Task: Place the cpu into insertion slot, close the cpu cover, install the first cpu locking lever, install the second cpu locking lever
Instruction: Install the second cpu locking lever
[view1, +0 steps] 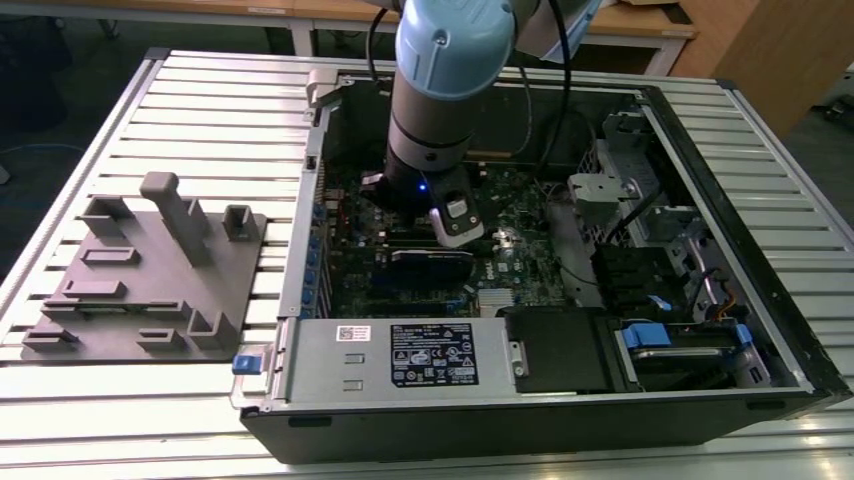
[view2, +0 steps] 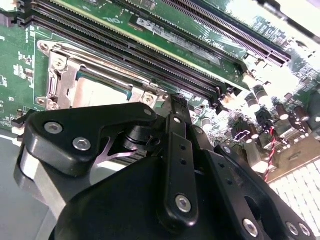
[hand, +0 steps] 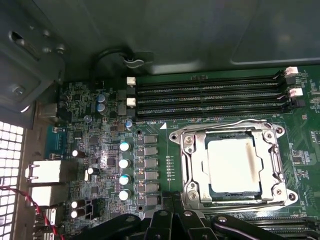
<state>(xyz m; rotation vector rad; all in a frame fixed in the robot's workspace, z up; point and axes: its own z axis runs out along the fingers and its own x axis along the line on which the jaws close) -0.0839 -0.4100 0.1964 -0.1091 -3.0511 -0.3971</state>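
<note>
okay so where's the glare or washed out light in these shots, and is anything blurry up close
In the second wrist view, light washes out the upper right over the motherboard, and the gripper body looms soft up close. In the first wrist view, the cpu top looks pale and bright. In the exterior view, the slatted table glares white along the near edge.

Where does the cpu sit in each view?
Exterior view: hidden behind the arm.
First wrist view: the cpu lies under the closed cpu cover.
Second wrist view: the cpu sits above the gripper body.
Shared landmark: the memory slots alongside.
</note>
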